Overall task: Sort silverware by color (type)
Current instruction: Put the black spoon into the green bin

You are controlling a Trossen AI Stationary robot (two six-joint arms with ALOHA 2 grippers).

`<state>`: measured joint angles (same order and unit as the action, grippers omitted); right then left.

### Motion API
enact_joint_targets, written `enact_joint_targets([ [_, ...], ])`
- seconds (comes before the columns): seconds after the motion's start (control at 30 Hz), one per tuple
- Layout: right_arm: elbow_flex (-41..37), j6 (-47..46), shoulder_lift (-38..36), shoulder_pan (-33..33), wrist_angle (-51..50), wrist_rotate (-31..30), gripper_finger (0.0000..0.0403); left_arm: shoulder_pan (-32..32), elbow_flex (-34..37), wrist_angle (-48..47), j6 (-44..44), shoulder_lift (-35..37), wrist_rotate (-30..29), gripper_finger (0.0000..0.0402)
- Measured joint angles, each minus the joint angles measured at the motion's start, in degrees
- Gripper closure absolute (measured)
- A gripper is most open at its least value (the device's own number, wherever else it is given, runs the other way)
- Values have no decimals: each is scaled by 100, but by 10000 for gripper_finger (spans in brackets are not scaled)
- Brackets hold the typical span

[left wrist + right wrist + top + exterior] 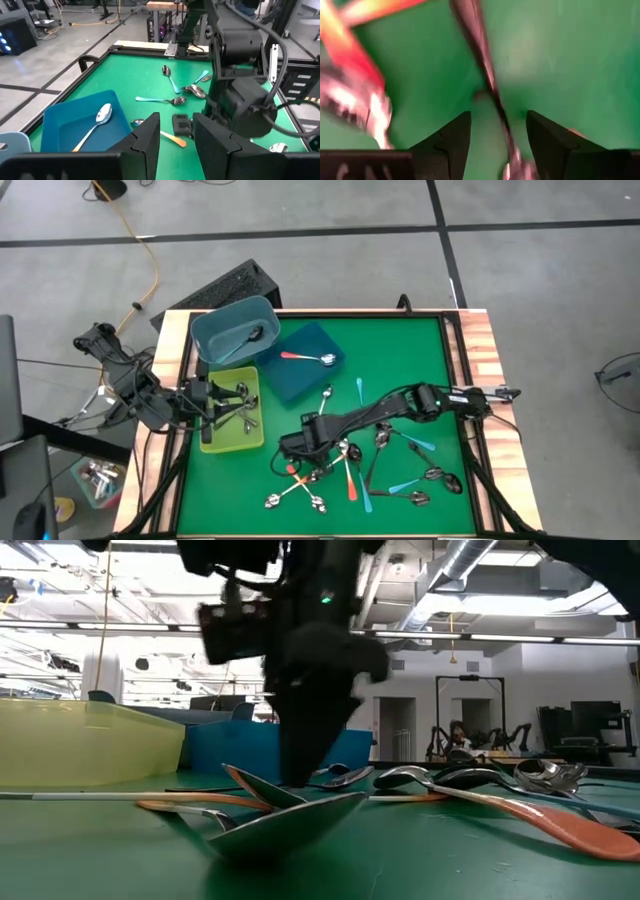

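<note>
Below, the green table (400, 350) carried three trays near its left side: a grey-blue tub (232, 328) with one teal-handled spoon inside, a dark blue tray (305, 365) with one orange-handled spoon (305, 357), and a yellow-green tray (232, 412) with several plain metal spoons.

Most of the spoons (340, 475) were lying loose in a heap on the front half of the table, with orange, teal and metal handles crossing each other. A few teal ones were more to the right, near the front right corner.

The right arm reached from the right edge across the table to the left part of this heap. The right gripper (297, 448) was pointing down just above the mat. In its wrist view the two fingers (451, 140) were standing apart, and a thin metal spoon handle (485, 65) was running between them and onward across the mat. The fingers did not close on it; I cannot tell if they touched it. An orange handle (350, 55) was lying beside it, outside the fingers.

The left gripper (208, 402) was over the yellow-green tray. Its fingers (147, 142) had a narrow gap between them, and nothing was visible in this gap.
</note>
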<state>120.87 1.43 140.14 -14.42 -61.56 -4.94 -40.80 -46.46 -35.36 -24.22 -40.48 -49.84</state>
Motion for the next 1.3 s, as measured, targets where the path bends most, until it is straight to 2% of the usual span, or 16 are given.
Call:
enact_joint_targets([
  [0.3,21,59,195,155,13,25,240,0,0,-141,-45,-3,-18,301],
  [0.77,3,9,300,268,183,24,390,2,0,-142,-47,-4,-33,301],
  [1.0,-2,9,284,278,184,56,396,2,0,-141,-47,-4,-33,301],
  [1.3,-47,-154,-132,285,280,66,401,2,0,-143,-45,-4,-31,301],
])
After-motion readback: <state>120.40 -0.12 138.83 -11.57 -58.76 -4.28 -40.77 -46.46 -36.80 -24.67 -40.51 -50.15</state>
